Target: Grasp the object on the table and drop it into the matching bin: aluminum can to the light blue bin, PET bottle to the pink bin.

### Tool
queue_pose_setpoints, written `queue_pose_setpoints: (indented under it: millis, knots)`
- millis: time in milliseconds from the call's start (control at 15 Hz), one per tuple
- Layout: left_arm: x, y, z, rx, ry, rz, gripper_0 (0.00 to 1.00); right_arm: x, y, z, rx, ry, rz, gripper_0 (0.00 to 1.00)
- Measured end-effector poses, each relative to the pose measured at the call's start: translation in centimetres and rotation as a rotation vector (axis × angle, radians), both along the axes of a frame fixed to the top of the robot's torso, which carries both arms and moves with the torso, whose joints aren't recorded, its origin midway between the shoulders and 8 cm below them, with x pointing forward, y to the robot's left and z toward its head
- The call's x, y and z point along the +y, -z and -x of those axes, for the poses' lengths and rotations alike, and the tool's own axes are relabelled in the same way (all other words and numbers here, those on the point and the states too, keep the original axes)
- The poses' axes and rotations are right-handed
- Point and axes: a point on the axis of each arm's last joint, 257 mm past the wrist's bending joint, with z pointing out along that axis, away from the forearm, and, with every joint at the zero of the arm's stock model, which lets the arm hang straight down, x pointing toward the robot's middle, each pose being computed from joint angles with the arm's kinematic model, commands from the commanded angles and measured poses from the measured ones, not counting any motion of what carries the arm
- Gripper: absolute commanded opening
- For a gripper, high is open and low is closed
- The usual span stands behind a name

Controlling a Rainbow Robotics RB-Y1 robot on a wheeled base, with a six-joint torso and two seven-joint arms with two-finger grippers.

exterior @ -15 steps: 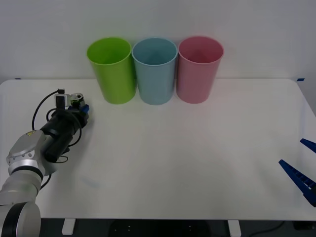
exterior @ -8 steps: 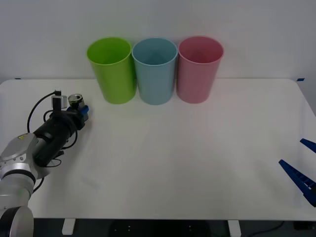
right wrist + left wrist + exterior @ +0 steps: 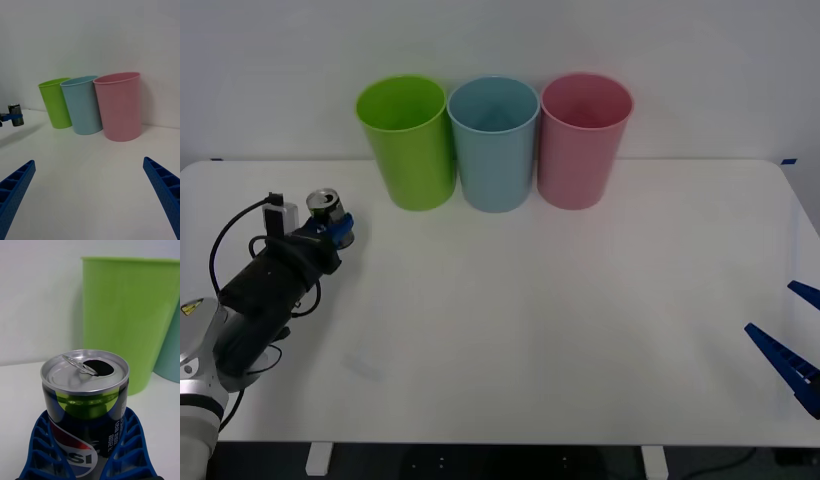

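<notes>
The left gripper (image 3: 332,228) is clamped on the can (image 3: 323,205), upright at the table's (image 3: 530,330) left side, near the green bin (image 3: 408,140). The grip sits low, so a quick swing could tip it out. The blue bin (image 3: 494,140) and pink bin (image 3: 582,138) look empty. The right gripper (image 3: 792,340) waits, fingers apart.

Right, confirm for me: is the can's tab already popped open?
Yes, the aluminum can shows a dark open mouth in its silver top, tab lifted.
</notes>
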Motion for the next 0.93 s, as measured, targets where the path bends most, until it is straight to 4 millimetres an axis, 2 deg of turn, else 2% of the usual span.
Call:
queue_pose_setpoints:
  millis: [467,800,933]
  knots:
    - [-2.6,-5.4,5.2,-0.126,0.075,0.004,0.0,0.0,0.0,0.0,0.0,0.0,0.0,1.0]
    - [-5.1,-10.1,7.7,-0.182,0.159,0.077,0.0,0.0,0.0,0.0,0.0,0.0,0.0,1.0]
    - [-6.0,-12.0,8.0,-0.198,0.201,0.089,0.0,0.0,0.0,0.0,0.0,0.0,0.0,1.0]
